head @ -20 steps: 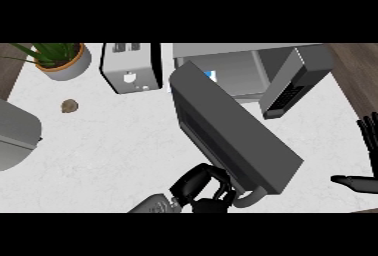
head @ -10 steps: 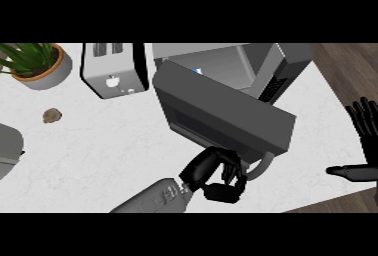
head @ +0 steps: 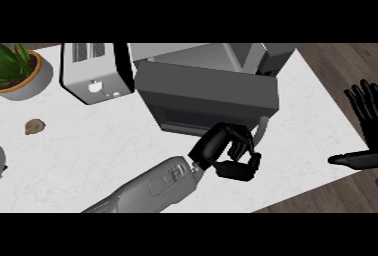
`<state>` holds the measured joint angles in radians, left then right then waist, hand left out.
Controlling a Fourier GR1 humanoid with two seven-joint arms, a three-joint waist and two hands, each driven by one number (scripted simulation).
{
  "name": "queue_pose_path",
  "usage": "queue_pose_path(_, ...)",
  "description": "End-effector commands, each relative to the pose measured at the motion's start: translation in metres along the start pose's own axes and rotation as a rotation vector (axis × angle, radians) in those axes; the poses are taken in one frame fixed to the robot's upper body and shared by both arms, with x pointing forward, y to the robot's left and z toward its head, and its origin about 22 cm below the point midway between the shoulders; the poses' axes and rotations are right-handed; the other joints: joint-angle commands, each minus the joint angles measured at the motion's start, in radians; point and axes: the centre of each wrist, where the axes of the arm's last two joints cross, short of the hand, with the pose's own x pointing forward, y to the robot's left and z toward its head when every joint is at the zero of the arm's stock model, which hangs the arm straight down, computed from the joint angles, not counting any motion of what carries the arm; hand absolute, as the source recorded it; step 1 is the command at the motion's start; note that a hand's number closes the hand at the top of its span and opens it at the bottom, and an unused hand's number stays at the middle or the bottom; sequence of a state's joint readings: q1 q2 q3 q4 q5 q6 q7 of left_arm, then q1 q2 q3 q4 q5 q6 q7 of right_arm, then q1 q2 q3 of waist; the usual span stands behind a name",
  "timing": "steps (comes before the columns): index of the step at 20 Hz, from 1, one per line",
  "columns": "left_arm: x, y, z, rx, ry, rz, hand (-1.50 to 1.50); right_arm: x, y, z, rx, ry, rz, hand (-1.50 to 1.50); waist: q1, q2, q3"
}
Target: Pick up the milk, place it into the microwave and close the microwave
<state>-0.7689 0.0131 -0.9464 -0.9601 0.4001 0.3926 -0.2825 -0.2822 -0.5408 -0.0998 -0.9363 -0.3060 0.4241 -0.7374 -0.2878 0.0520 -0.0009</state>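
**Nearly shut: left hand at the microwave door, milk out of sight**

Head view, findings as follows. The grey box-shaped microwave [head: 214,65] stands at the back of the white marbled counter [head: 88,150], just right of the silver two-slot toaster [head: 92,72]. Its dark grey door [head: 210,100] now faces the camera almost squarely, covering only part of the cavity; half a second ago it stood at a clear slant with more of the interior showing, and a second ago it swung wide across the counter. The door has therefore travelled most of the way toward closed.

The left hand [head: 225,150] is at the door's lower right edge, fingers curled against it near the pale handle bar [head: 262,130]. Whether they wrap the handle or merely press the door cannot be settled from this angle. It has followed the door inward over the last second.

The right hand [head: 362,130] rests at the right edge of the view, fingers straight and spread, upright, holding nothing; unchanged.

The milk shows nowhere on the counter nor in either hand. Judgement: it sits inside the microwave, hidden behind the door, though this cannot be confirmed by sight.

Also noted: a green plant in a terracotta pot [head: 22,75] at the left rear and a small brown lump [head: 33,126] on the counter, both well apart from the work.

Judgement on progress: placing is done; only the final seating of the door remains.
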Motion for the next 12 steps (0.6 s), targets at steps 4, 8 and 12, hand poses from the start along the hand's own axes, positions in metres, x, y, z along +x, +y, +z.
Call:
queue_pose_path(4, 0.027, 0.012, -0.032, 0.048, -0.050, -0.008, 1.50, 0.010, 0.007, -0.026, 0.096, -0.095, -0.096, -1.50, -0.053, 0.019, 0.004)
queue_pose_path(8, 0.033, 0.018, -0.042, 0.080, -0.049, -0.026, 1.50, 0.018, 0.007, -0.038, 0.136, -0.094, -0.106, -1.50, -0.066, 0.028, 0.005)
queue_pose_path(12, 0.040, 0.026, -0.053, 0.119, -0.038, -0.030, 1.50, 0.028, 0.009, -0.052, 0.172, -0.119, -0.119, -1.50, -0.096, 0.031, 0.006)
